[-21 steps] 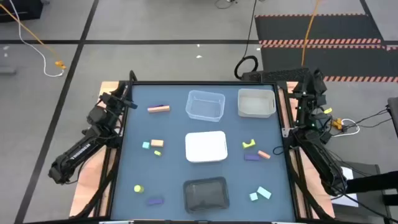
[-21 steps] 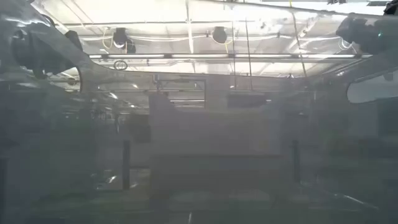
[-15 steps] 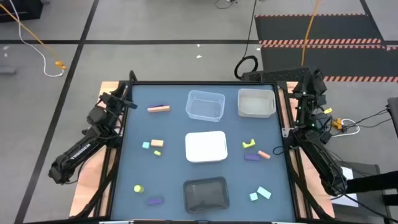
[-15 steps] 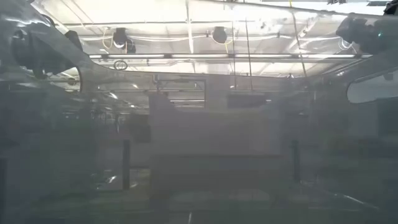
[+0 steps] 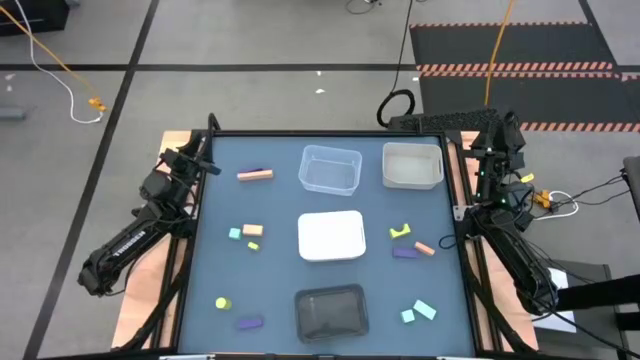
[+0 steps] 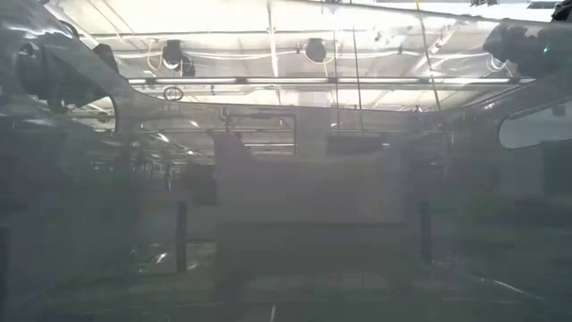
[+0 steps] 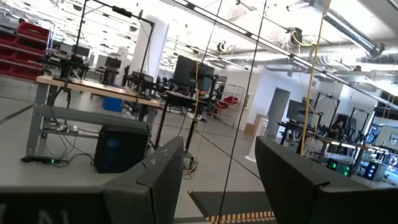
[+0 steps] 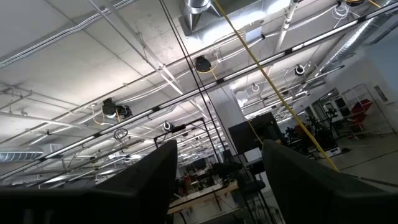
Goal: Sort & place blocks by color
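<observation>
Fingers spread and empty on both sides: left gripper parked at the bench's left edge, right gripper at its far right corner, both aimed off into the room. Nothing has changed over the last moment; neither arm has stirred. Blocks lie loose on the bench: salmon bar, yellow-green arch, purple bar, teal pieces. All four trays, including the white tray, sit empty. Sorting looks not yet begun.

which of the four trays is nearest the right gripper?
The grey-beige tray, at the table's far right corner, just beside the parked right gripper. The clear, white and black trays line the middle column.
</observation>
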